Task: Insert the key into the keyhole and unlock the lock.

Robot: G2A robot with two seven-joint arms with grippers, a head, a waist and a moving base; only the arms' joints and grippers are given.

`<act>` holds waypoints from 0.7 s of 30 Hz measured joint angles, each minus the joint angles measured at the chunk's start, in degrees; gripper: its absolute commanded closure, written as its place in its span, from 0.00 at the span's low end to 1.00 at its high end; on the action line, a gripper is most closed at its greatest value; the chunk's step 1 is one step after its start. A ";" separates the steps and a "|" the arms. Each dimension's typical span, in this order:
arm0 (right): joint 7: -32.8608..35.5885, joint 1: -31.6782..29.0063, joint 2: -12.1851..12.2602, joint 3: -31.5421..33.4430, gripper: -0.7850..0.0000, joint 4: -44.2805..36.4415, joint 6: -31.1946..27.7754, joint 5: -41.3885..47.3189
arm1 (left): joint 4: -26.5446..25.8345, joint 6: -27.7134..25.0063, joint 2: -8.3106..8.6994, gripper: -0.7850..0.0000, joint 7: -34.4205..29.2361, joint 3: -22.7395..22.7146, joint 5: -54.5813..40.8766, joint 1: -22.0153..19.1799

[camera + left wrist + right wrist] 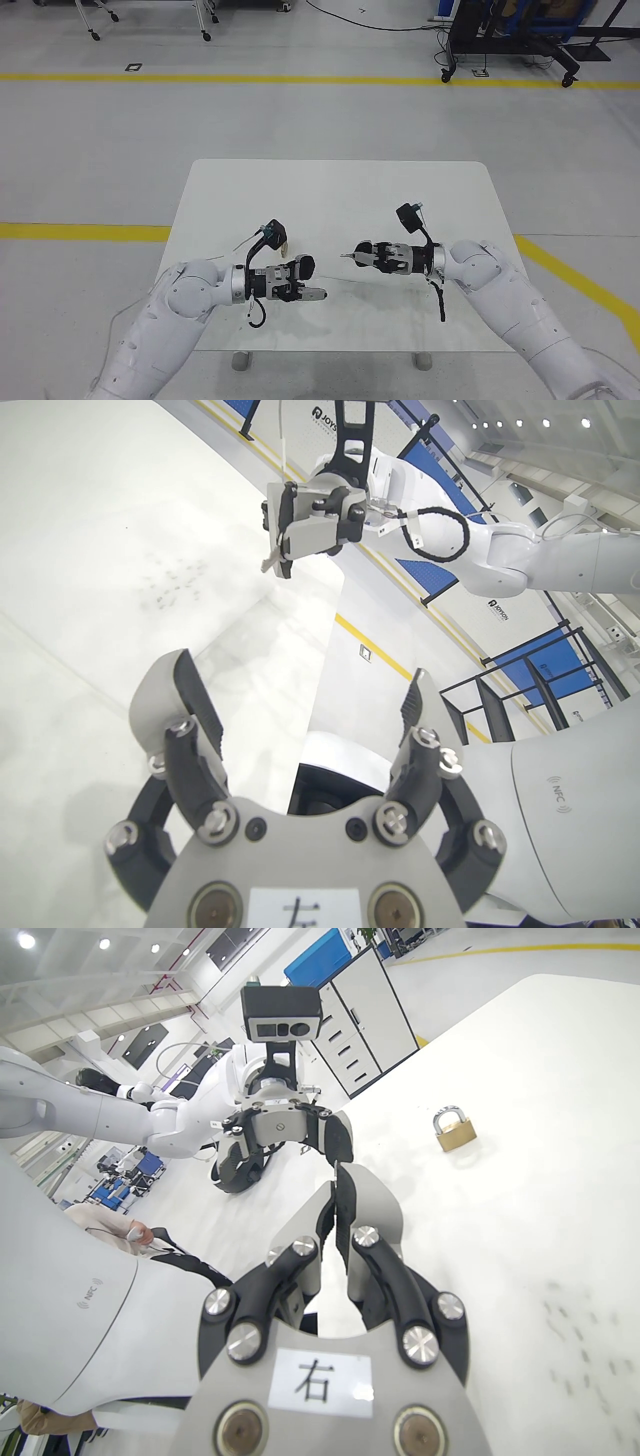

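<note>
1. Bench [340,190] – both arms hang over its near half.
2. Left claw [300,665] gapes wide, empty; right claw [337,1178] is pinched tight on the key [270,561].
3. Lock [454,1130] rests unheld, toward the left edge.
4. Key is up – next, likely, the left claw must grasp and steady the lock.

The robot's white left arm [190,292] and white right arm [492,272] are seen bent inward at the elbows, with the forearms levelled and the wrists turned toward each other. The grey-and-black two-fingered left gripper [312,281] is spread wide open. The matching right gripper [350,257] is pressed closed on a small silvery metal key [268,561], which is pointed toward the left gripper. The two grippers are held near each other, tip facing tip, but apart.
</note>
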 measured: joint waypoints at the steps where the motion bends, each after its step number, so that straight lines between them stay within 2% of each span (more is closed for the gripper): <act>1: 0.05 0.02 -0.01 -0.05 1.00 0.00 0.00 0.03 | -0.30 0.74 0.08 0.00 0.68 -0.42 1.03 0.10; 5: 0.08 0.04 -0.02 -0.08 1.00 -0.01 0.00 0.06 | -4.92 5.61 0.80 0.00 4.20 -3.57 8.88 1.44; 8: 0.08 0.04 -0.02 -0.08 1.00 -0.01 0.00 0.06 | -10.05 9.46 1.43 0.00 3.53 -5.59 15.19 2.43; 10: 0.08 0.04 -0.02 -0.08 1.00 -0.01 0.00 0.06 | -13.41 12.85 1.87 0.00 1.36 -6.64 19.99 2.79; 13: 0.08 0.04 -0.02 -0.08 1.00 -0.01 0.00 0.06 | -18.40 22.44 2.47 0.00 -6.13 -6.76 31.81 2.41; 15: 0.08 0.04 -0.01 -0.08 1.00 -0.01 0.00 0.06 | -19.98 29.23 2.48 0.00 -10.59 -5.18 40.07 1.62; 17: 0.08 0.04 -0.02 -0.08 1.00 -0.01 0.00 0.06 | -18.99 33.37 2.14 0.13 -12.69 -2.93 44.41 0.37; 20: 0.08 0.04 -0.02 -0.08 1.00 -0.01 0.00 0.06 | -14.98 35.14 1.50 0.27 -13.37 0.00 45.04 -2.34; 21: 0.08 0.04 -0.02 -0.08 1.00 -0.01 0.00 0.06 | -13.62 35.32 1.27 0.39 -13.35 0.87 44.74 -3.26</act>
